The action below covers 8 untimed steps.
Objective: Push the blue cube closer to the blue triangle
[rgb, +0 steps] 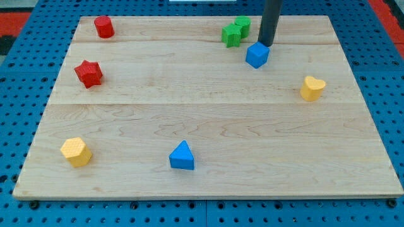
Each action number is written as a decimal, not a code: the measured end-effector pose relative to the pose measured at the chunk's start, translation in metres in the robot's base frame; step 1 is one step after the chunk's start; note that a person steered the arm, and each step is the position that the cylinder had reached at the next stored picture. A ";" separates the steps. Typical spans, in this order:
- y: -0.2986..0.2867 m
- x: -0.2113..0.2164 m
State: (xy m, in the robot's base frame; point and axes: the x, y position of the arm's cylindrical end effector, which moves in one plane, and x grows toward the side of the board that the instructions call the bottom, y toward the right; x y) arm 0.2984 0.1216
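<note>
The blue cube [257, 55] sits on the wooden board near the view's top, right of centre. The blue triangle [182, 156] lies near the view's bottom, a little left of centre, far from the cube. My tip [266, 44] comes down from the view's top and stands just above and to the right of the blue cube, touching or almost touching its upper right edge.
Two green blocks [235, 31] sit close to the cube's upper left. A yellow heart [312, 87] is at the right. A red cylinder [103, 27] and a red star [88, 73] are at the left. A yellow hexagon [76, 151] is at the bottom left.
</note>
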 end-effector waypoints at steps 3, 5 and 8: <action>-0.045 0.098; -0.102 0.102; -0.171 0.198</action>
